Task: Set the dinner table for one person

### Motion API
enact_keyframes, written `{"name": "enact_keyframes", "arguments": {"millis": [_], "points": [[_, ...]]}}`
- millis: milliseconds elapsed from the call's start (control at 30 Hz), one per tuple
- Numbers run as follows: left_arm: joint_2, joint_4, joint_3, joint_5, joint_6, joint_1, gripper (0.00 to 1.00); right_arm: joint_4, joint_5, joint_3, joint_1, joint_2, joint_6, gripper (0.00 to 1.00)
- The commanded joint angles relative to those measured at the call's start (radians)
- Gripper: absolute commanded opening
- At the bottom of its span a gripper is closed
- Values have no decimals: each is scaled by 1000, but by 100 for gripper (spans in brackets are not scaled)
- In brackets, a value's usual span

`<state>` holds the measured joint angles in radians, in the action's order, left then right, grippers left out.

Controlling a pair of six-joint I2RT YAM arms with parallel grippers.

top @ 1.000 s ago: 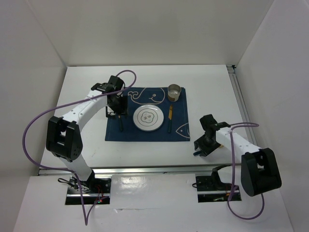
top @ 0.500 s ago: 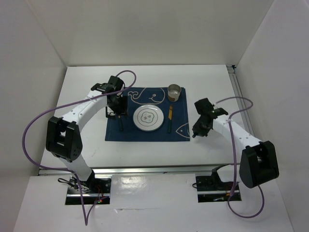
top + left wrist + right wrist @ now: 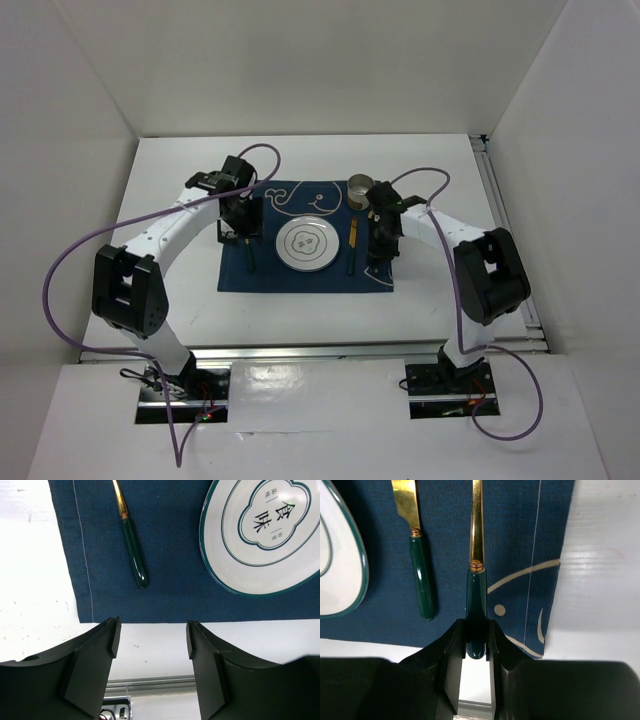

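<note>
Right tool [image 3: 476,630] newly around utensil [image 3: 476,590] — seemingly tight — white dinner table [image 3: 430,170]

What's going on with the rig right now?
It is laying a place setting. The right gripper is closed on the green handle of a gold utensil, over the blue placemat just right of the knife. The left gripper hangs open by another green-handled utensil on the mat's left side. The plate and cup sit on the mat.
</note>
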<state>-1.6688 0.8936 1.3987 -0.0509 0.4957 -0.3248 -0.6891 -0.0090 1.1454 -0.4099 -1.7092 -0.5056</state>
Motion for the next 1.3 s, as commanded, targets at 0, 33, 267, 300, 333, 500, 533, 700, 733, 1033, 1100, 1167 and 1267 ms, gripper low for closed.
{"name": "enact_keyframes", "arguments": {"millis": [0, 33, 267, 300, 333, 500, 533, 700, 733, 1033, 1100, 1167, 1267], "points": [[55, 28, 23, -21, -23, 3, 72, 62, -22, 40, -3, -30, 52, 1], [55, 28, 23, -21, -23, 3, 72, 72, -11, 40, -3, -30, 52, 1], [55, 38, 23, -12, -23, 3, 72, 85, 0, 40, -13, -102, 52, 14], [64, 38, 23, -12, -23, 3, 72, 94, 0, 40, -13, -102, 52, 16], [64, 38, 14, -12, -23, 3, 72, 94, 10, 40, -23, -113, 42, 19], [64, 28, 14, -3, -23, 3, 72, 94, 10, 40, -32, -113, 33, 41], [64, 28, 14, -3, -23, 3, 72, 94, 10, 40, -32, -96, 21, 44], [64, 28, 23, 6, -23, 3, 72, 11, 69, 92, -32, 41, -14, 53], [64, 28, 23, 6, -23, 3, 72, -3, 107, 105, -32, 65, -14, 57], [167, 5, 52, 6, 17, 3, 72, -118, 375, 93, 46, 371, -168, 100], [193, -7, 52, 6, 29, 3, 72, -133, 400, 62, 66, 426, -179, 100], [237, -38, 52, -9, 29, 3, 72, -145, 421, 24, 77, 468, -192, 100], [300, -65, 52, -18, 29, 3, 72, -145, 432, -6, 86, 540, -192, 98]]}}
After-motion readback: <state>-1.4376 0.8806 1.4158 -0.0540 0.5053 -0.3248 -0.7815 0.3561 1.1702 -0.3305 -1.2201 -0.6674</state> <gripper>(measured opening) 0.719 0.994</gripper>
